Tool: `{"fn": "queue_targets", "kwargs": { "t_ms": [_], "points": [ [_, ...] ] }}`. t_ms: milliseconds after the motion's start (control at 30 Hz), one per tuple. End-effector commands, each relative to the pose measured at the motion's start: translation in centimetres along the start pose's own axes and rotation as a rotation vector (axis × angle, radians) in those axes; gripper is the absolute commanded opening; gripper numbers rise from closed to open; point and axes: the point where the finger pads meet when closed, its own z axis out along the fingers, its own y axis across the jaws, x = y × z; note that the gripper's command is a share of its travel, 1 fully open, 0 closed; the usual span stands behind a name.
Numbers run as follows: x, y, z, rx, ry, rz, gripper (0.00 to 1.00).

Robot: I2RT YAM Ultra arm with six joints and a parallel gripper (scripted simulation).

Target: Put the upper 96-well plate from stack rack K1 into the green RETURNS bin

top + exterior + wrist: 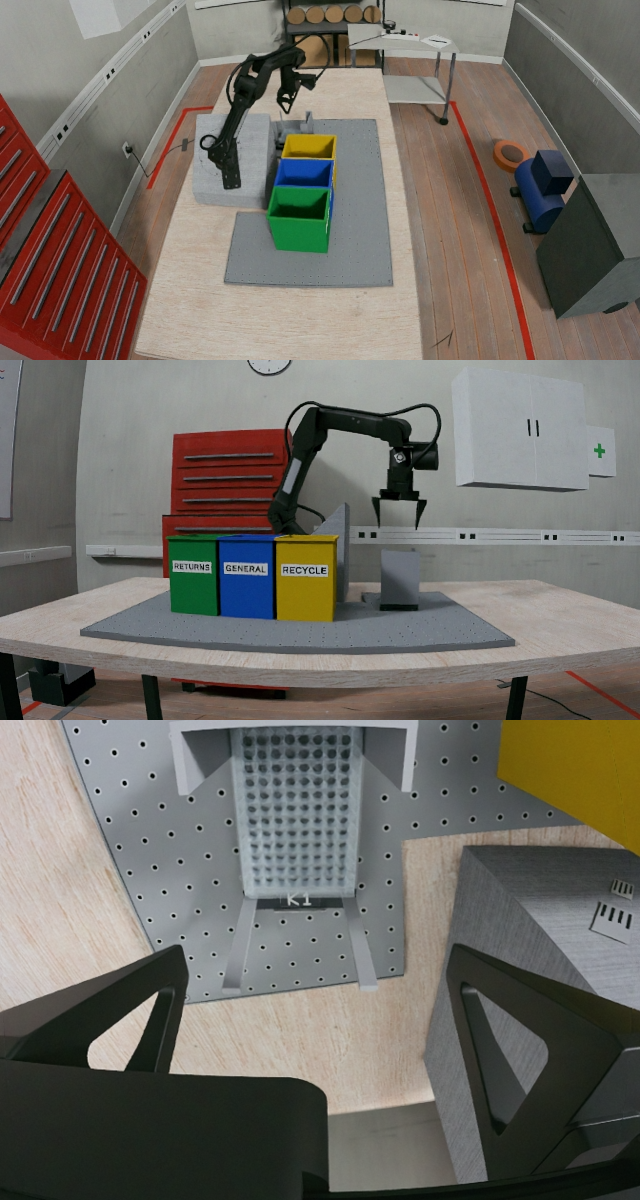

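Observation:
The grey stack rack K1 (180,766) (400,580) (308,120) stands on the perforated mat behind the yellow bin. The clear upper 96-well plate (297,812) lies in it, above the K1 label. The lower plate is hidden beneath it. My gripper (317,959) (397,522) (285,110) is open and empty. It hangs well above the rack, points down, and is apart from it. The green RETURNS bin (299,230) (192,590) stands upright at the near end of the bin row, farthest from the rack.
The blue GENERAL bin (303,173) (246,595) and the yellow RECYCLE bin (308,146) (305,600) (563,766) stand upright between rack and green bin. All stand on the grey mat (360,225) (400,630) (154,849). The arm's grey base block (250,150) (542,890) stands beside the rack.

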Motion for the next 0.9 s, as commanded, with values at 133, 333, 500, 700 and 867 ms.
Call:
{"fn": "queue_targets", "kwargs": {
  "t_ms": [133,333,500,700,867],
  "points": [
    [-0.9,0.6,-0.7,-0.058,-0.043,0.006,1.0],
    [-0.9,0.6,0.3,-0.058,-0.042,0.008,1.0],
    [-1.0,0.6,1.2,-0.058,-0.041,0.009,1.0],
    [-0.9,0.7,1.8,-0.058,-0.044,0.006,1.0],
    [-1.0,0.7,2.8,-0.054,-0.041,0.006,1.0]
  ]
}}
